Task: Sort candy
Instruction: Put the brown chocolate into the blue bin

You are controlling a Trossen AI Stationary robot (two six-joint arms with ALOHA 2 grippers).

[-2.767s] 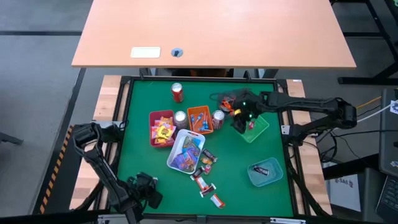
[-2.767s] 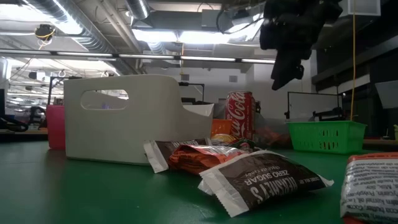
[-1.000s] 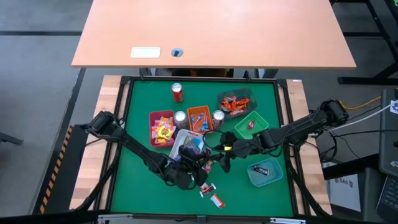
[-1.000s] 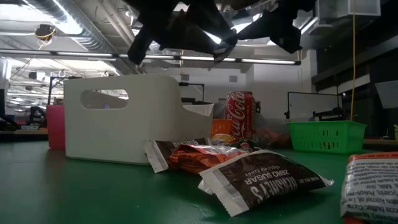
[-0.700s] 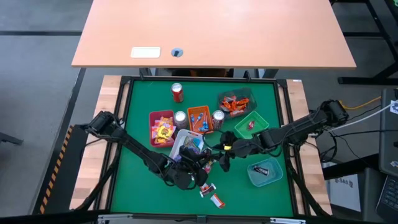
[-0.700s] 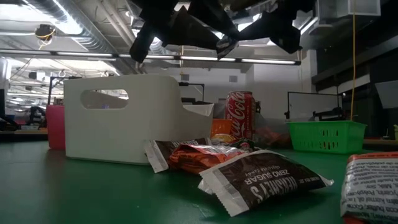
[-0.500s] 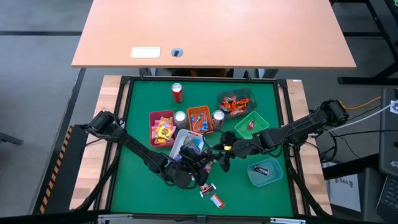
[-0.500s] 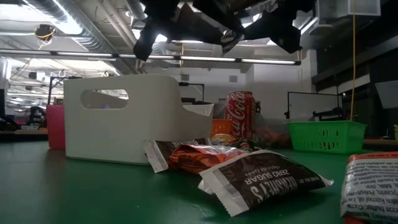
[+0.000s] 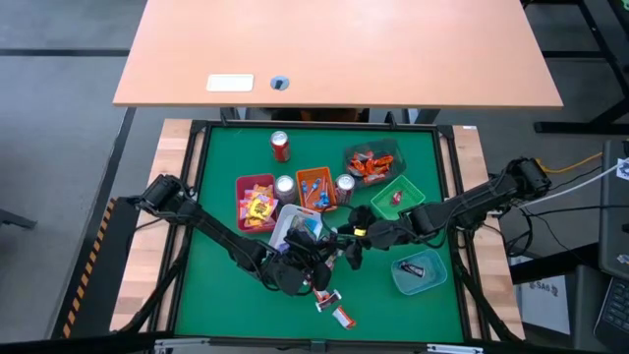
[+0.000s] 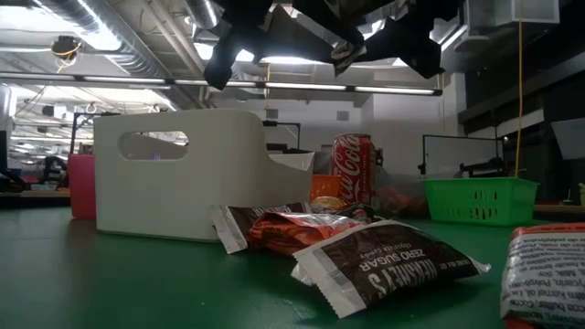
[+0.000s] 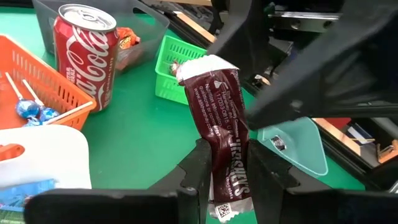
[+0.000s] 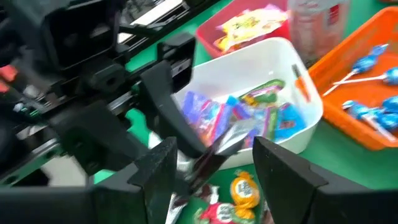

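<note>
My left gripper (image 11: pixel 227 167) is shut on a brown chocolate bar (image 11: pixel 219 118), one of the candy pieces, held up over the green mat (image 9: pixel 221 285) in front of the white tray (image 9: pixel 293 236). My right gripper (image 12: pixel 214 160) faces it, open, with a finger on either side of the bar's free end (image 11: pixel 202 67); I cannot tell whether they touch it. More wrapped candy (image 9: pixel 328 295) lies flat on the mat below. In the low view both grippers are dark shapes at the top (image 10: pixel 274 27). My left gripper pinches the bar's lower part (image 11: pixel 231 177) between its two fingers (image 11: pixel 198 167), one on each side edge. The bar stands up out of the hold beyond the fingertips, tilted, lifted clear of the mat, its crimped free end toward my right gripper.
A pink tray (image 9: pixel 254 205), an orange tray (image 9: pixel 316 189), a grey tray (image 9: pixel 371 162), a green basket (image 9: pixel 397 200) and a teal tray (image 9: pixel 418 272) stand on the mat. Among them are two red cans (image 9: pixel 280 146) and a silver can (image 9: pixel 285 187).
My left gripper has moved up and across with the bar. My right gripper has moved across and a little up, staying open.
</note>
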